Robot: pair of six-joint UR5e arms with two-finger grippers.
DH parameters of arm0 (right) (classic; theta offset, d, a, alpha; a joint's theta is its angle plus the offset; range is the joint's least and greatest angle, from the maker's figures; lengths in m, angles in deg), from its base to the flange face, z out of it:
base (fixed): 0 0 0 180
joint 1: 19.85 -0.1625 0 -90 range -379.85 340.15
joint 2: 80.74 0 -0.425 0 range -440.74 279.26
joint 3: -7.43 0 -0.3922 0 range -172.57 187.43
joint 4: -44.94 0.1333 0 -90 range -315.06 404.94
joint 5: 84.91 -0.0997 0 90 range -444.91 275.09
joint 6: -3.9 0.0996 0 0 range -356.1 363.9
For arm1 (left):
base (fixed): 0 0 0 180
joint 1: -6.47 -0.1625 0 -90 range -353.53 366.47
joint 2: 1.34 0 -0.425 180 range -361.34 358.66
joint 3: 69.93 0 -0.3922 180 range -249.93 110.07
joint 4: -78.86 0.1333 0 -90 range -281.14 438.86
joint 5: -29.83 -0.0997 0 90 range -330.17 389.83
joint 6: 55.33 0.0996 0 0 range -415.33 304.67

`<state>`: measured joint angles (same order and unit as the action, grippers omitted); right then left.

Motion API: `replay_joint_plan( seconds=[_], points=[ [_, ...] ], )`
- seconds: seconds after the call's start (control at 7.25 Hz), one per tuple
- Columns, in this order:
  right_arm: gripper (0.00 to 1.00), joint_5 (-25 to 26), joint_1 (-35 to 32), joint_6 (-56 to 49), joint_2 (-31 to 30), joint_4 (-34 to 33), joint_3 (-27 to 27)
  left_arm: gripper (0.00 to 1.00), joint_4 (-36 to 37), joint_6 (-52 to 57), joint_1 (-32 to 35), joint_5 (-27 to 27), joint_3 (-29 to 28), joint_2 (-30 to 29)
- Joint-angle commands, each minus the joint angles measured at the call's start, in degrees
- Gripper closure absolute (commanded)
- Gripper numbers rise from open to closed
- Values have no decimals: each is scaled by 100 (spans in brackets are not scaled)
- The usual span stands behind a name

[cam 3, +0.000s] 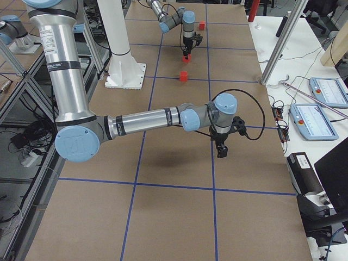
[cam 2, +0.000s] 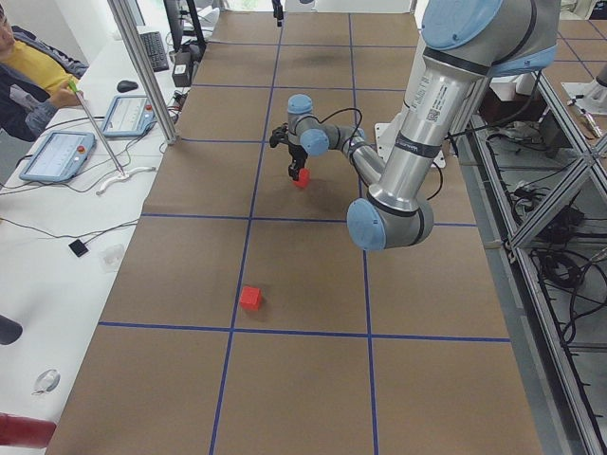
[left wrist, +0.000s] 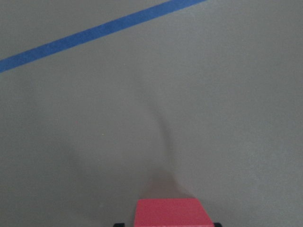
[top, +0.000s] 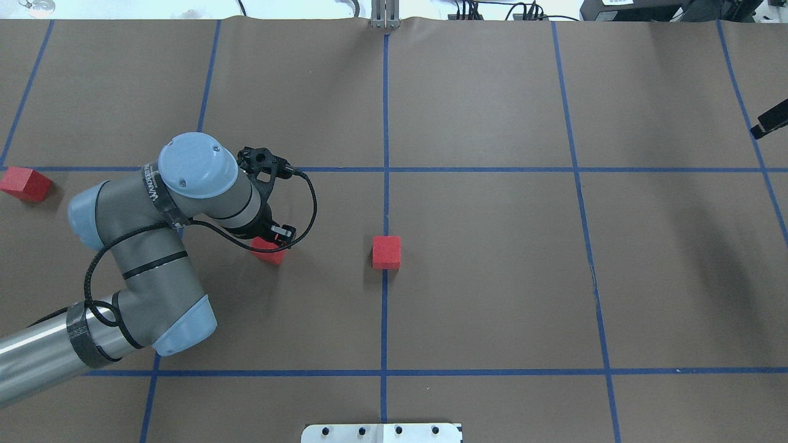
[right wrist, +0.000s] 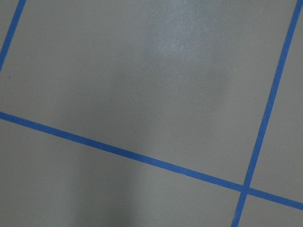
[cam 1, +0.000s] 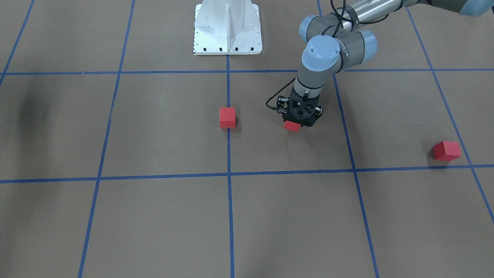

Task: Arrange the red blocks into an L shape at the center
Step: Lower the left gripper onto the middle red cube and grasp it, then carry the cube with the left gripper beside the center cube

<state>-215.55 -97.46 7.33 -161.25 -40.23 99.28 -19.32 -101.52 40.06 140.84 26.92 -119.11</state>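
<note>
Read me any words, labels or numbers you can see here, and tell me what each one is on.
Nothing reads clearly.
White lettering on the left arm's black band: too blurred to read.
Printed label on the right arm's upright tube: too small.
Red blocks: plain, unmarked.

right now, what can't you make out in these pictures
left gripper: its jaws are hidden by the wrist in the overhead view and by its own body in the front view.
red block between them: the left wrist view's bottom edge cuts most off, so lifted or resting is unclear.
right gripper: cut by the overhead view's right edge, too small in the right side view; open or shut unclear.
</note>
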Motion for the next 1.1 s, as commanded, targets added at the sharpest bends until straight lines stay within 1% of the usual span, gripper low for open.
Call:
replay_joint_plan(
  seconds=[0.0, 0.14, 0.41, 0.55, 0.97],
  points=[
    [1, 3, 0, 0, 0, 0, -9, 76, 9, 14, -1, 0, 9, -18],
    [1, 3, 0, 0, 0, 0, -26, 88, 88, 23, 8, 17, 9, -96],
    [1, 21, 0, -9, -26, 0, -114, 90, 753, 5, 16, 9, -157, -770],
    [1, 21, 0, 0, -26, 0, -114, 90, 765, -21, 34, 9, -480, -1139],
    [1, 21, 0, 9, -9, 0, -114, 90, 713, -529, 96, 17, -2209, -2729]
  ],
)
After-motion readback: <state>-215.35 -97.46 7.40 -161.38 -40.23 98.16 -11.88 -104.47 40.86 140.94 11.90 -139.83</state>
